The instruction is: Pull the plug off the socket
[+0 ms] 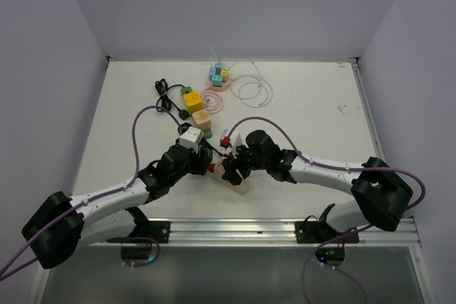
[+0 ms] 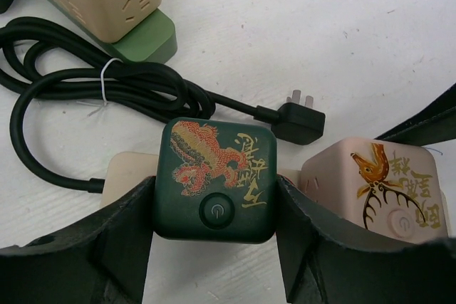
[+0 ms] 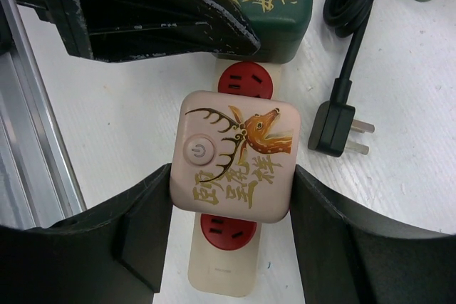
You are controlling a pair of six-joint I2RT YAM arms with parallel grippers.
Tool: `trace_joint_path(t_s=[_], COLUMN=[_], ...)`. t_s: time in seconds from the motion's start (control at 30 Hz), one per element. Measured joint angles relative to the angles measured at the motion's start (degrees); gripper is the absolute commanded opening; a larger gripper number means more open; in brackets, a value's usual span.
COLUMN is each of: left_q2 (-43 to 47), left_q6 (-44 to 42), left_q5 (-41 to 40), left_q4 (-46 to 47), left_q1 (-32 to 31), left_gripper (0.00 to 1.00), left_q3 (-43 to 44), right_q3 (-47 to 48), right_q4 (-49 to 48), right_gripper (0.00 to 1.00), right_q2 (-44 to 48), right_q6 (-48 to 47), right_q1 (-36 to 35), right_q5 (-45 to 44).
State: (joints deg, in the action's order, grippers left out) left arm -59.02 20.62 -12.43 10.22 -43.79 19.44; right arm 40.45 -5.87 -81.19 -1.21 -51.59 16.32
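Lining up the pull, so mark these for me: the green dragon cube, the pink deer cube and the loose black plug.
green dragon cube (image 2: 214, 179), left wrist view, top face.
pink deer cube (image 3: 235, 156), right wrist view, top face.
loose black plug (image 2: 296, 124), left wrist view, its body.

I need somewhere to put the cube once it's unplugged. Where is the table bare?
The far right of the table is mostly bare, from the pale cable loops to the right edge. The far-left corner beside the black cord is free too. The centre is crowded: green dragon cube, pink deer cube, power strip, loose black plug.
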Motion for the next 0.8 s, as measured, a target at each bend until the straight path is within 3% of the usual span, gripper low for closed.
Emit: trace_joint_path(t_s=[0.03, 0.57, 0.7, 0.8], left_q2=[-0.57, -2.12, -2.03, -2.38], left_q6=[0.11, 7.26, 9.01, 10.51], left_q5=[-0.57, -25.07, -27.23, -27.69], left_q4=[0.07, -0.11, -0.46, -1.95], left_q1=[-0.35, -16.65, -17.75, -18.03], left_gripper=[0.0, 0.0, 0.0, 0.0], left_q3=[0.37, 0.81, 0.57, 1.11], right_q3=[-0.02, -0.42, -0.55, -1.66], right_q4=[0.02, 0.33, 0.2, 0.81], right_gripper=[0.23, 0.18, 0.18, 0.18], right_q2=[0.04, 0.0, 0.44, 3.3], right_q6=[0.37, 9.77, 8.13, 3.8], right_q1=[0.46, 10.43, 9.16, 3.98], right_q5=[0.39, 17.46, 16.22, 8.35])
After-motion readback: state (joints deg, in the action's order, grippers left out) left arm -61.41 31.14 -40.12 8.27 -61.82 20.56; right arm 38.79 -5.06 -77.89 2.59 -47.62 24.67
